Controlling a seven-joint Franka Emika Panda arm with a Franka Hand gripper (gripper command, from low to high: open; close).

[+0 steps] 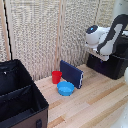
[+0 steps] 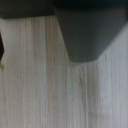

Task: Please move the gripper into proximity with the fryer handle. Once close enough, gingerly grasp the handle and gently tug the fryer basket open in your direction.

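Observation:
In the exterior view the black boxy fryer [image 1: 111, 65] stands on the wooden table at the exterior view's right. The white arm bends down over it, and the white gripper block [image 1: 98, 51] hangs at the fryer's upper near corner. Its fingers are too small to make out. The fryer basket's front panel and the handle do not show clearly there. The wrist view is blurred: a dark tapered stub [image 2: 91, 31], seemingly the fryer handle, juts from a dark band [image 2: 25, 8] over pale wood. No fingertips show clearly, so I cannot tell whether the gripper is open or shut.
A large black fabric case [image 1: 17, 95] fills the exterior view's lower left. A red cup [image 1: 57, 76], a blue bowl [image 1: 65, 88] and a dark blue flat box [image 1: 72, 74] stand mid-table. A slatted screen [image 1: 45, 30] backs the wooden table [image 1: 95, 107].

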